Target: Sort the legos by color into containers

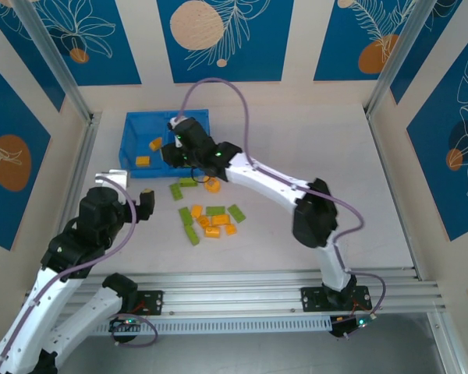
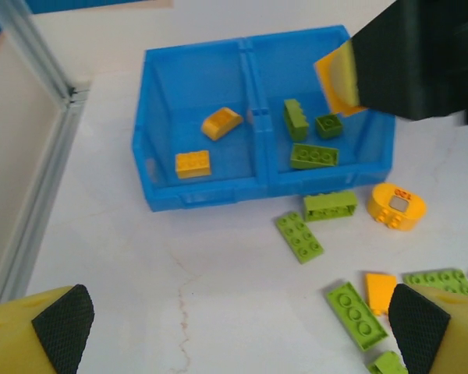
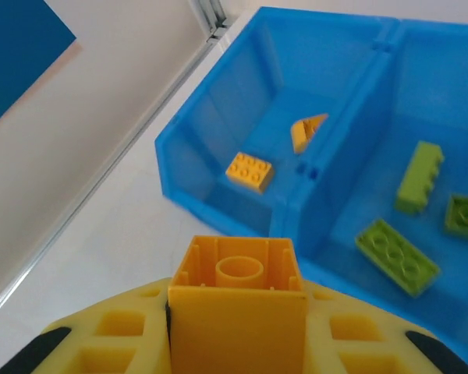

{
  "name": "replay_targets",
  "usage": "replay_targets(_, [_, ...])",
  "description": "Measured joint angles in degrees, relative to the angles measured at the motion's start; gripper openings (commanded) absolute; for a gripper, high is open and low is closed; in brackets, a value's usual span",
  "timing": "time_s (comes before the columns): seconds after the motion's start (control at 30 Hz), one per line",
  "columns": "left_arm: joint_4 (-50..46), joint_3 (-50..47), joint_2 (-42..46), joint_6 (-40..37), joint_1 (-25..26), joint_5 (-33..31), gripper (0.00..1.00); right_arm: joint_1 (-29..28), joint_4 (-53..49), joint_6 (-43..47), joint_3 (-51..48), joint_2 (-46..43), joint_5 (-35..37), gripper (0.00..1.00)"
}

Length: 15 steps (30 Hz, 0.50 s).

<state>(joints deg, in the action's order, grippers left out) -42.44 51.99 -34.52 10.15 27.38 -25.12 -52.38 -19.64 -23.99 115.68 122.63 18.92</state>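
Where the right pincer grips, an orange brick sits clamped.

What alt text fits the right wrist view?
The right gripper holds an orange brick, hollow underside showing, in front of the blue bin. The left compartment holds two orange bricks, the right compartment three green bricks.

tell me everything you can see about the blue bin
The blue bin is one bright, glossy plastic tray, rectangular and open-topped, split by a central divider into two side-by-side compartments. It sits flat and upright on the white table. In the left wrist view, its left compartment holds two orange bricks and its right compartment holds three green bricks, all lying loose inside.
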Motion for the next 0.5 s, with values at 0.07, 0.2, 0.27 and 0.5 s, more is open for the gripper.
replay_targets(0.07, [0.0,-0.5,1.5,0.0,-0.1,-0.6,1.00,0.1,-0.3,2.7,7.2,7.1,-0.1,0.28])
replay_targets(0.2, [0.0,-1.3,3.5,0.0,-0.2,-0.4,1.00,0.5,-2.1,8.1,25.2,22.4,-1.4,0.28])
replay_targets(0.27, [0.0,-1.4,3.5,0.0,-0.3,-0.4,1.00,0.5,-2.7,10.9,32.7,28.5,-1.3,0.28])
replay_targets(0.5, [0.0,-1.6,3.5,0.0,-1.2,1.3,1.00,0.5,2.0,21.8,38.3,35.5,0.0,0.38])
